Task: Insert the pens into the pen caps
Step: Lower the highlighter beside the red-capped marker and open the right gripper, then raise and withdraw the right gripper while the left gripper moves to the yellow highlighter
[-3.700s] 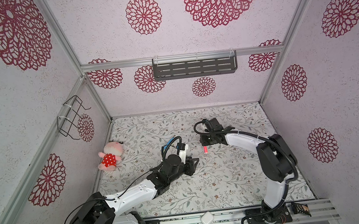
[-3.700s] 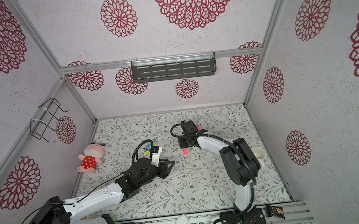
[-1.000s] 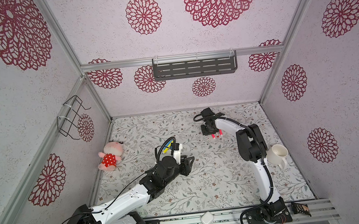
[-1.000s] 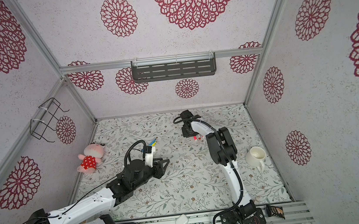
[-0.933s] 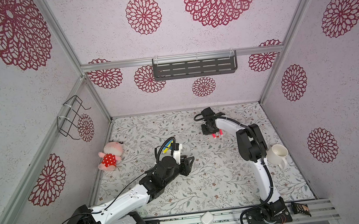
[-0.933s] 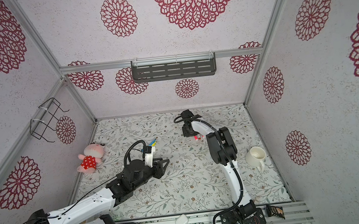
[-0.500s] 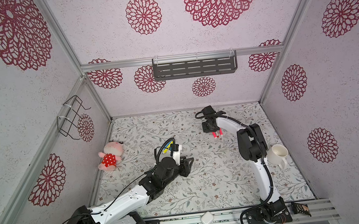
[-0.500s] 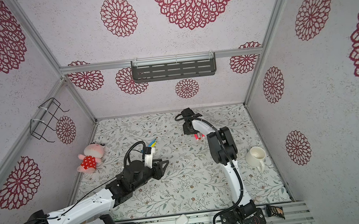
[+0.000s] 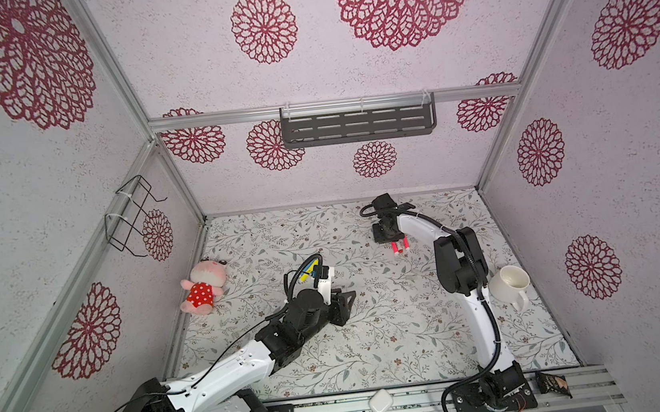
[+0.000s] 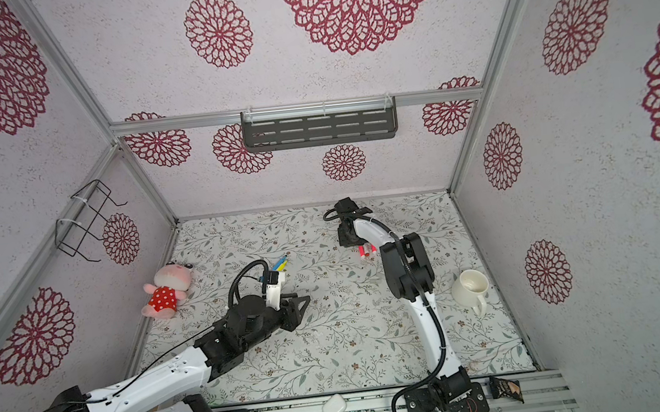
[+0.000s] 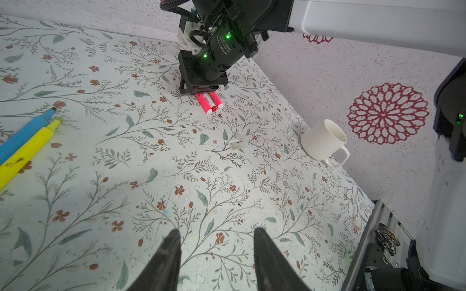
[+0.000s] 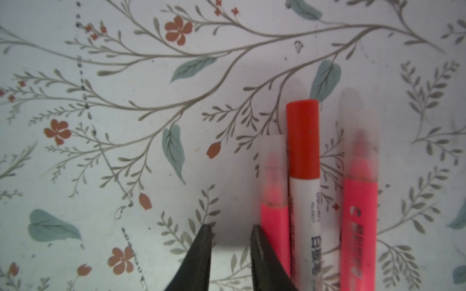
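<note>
Three pens (image 12: 303, 189) lie side by side at the back centre: two pink ones with see-through pen caps (image 12: 273, 161) over their tips, and a white one with a red cap. They also show in both top views (image 9: 399, 246) (image 10: 366, 250). My right gripper (image 12: 231, 228) hangs low beside them, jaws slightly open and empty, one finger next to a pink barrel. Uncapped blue (image 11: 25, 131) and yellow (image 11: 27, 151) pens lie mid-left. Two loose whitish pen caps (image 11: 239, 142) lie mid-table. My left gripper (image 11: 216, 233) (image 9: 345, 303) is open and empty over bare mat.
A white mug (image 9: 510, 284) (image 11: 322, 138) stands at the right, close to the right arm's elbow. A pink plush toy (image 9: 203, 287) lies by the left wall. A dark shelf (image 9: 357, 124) hangs on the back wall and a wire basket (image 9: 133, 215) on the left wall.
Since the earliest frames the right arm has stretched to the back, and the pink pen it carried now lies on the mat. The left gripper drew back a little. Barely any motion in the last second.
</note>
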Controlling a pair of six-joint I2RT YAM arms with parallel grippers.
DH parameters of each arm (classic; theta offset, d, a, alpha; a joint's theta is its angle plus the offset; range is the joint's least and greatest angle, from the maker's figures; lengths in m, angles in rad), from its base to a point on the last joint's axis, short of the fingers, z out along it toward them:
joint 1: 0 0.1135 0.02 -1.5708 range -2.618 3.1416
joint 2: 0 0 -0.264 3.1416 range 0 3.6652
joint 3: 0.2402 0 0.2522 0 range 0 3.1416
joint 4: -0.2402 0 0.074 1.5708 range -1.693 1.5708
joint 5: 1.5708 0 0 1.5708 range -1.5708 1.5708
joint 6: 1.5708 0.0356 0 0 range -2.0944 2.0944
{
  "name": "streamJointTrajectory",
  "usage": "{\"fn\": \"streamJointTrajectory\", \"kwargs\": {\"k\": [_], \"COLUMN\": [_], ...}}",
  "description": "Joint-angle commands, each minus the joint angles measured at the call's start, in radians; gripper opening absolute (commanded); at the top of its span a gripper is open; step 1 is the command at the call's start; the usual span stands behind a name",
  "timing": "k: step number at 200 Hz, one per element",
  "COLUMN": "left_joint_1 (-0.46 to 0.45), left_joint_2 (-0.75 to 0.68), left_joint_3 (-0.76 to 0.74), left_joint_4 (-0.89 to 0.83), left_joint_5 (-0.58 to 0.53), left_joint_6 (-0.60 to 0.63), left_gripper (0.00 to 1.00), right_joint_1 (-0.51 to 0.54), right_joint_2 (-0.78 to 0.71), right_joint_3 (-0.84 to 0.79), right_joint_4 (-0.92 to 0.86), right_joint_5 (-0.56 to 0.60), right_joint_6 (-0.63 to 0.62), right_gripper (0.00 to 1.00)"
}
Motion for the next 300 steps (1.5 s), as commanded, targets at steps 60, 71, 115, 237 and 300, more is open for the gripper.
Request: {"fn": "streamJointTrajectory", "kwargs": {"k": [60, 71, 115, 237, 300], "left_joint_1": [0.002, 0.002, 0.041, 0.464, 0.51], "left_joint_2": [-0.008, -0.009, -0.024, 0.487, 0.68], "left_joint_3": [0.028, 0.033, 0.043, 0.402, 0.572], "left_joint_4": [-0.012, -0.019, -0.065, -0.305, -0.391], "left_joint_5": [-0.032, -0.046, -0.119, 0.141, 0.136], "left_joint_6": [0.017, 0.032, 0.03, 0.057, 0.138], "left_gripper": [0.49, 0.49, 0.57, 0.56, 0.53], "right_joint_1": [0.034, 0.044, 0.054, 0.091, 0.094], "right_joint_2": [-0.264, -0.351, -0.639, -1.321, -1.499], "right_joint_3": [-0.217, -0.288, -0.524, -1.377, -1.54], "right_joint_4": [0.188, 0.256, 0.407, 0.776, 0.743], "right_joint_5": [-0.052, -0.084, -0.201, -0.32, -0.281], "right_joint_6": [-0.004, -0.013, -0.025, 0.088, 0.136], "right_gripper": [0.36, 0.39, 0.47, 0.55, 0.57]}}
